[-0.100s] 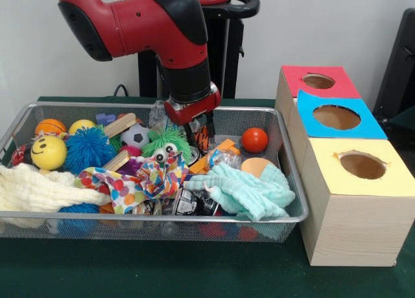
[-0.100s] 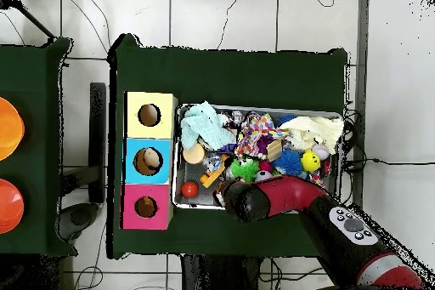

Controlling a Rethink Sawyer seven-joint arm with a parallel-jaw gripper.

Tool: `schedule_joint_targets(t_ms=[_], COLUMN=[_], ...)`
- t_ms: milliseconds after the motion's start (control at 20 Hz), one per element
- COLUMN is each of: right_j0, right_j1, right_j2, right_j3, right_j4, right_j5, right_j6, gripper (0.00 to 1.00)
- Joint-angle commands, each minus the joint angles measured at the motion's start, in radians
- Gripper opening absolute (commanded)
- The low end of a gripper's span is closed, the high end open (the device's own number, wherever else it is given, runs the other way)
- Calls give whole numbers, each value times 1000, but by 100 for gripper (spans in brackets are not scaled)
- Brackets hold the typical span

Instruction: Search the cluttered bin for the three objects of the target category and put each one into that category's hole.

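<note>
While green cloth [image 1: 194, 278] covers the table, the gripper is about half open.

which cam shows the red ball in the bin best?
Front view. The red ball sits unobstructed against the far wall of the mesh bin, right of the pincer. The overhead view shows it only as a small red dot in the bin corner nearest the pink-topped box.

Sawyer arm [image 1: 149, 19]: glossy red rounded shells, black joint caps, small dark screws; grey button pad at five o'clock overhead.
</note>
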Motion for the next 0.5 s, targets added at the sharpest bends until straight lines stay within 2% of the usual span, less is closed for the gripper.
schedule_joint_targets(t_ms=[50, 500], right_j0=[-1, -1], right_j1=[16, 15], right_j2=[37, 39], right_j3=[-103, -105], right_j4=[-85, -96], right_j5=[-38, -36], right_j6=[-55, -50], gripper=[0, 0])
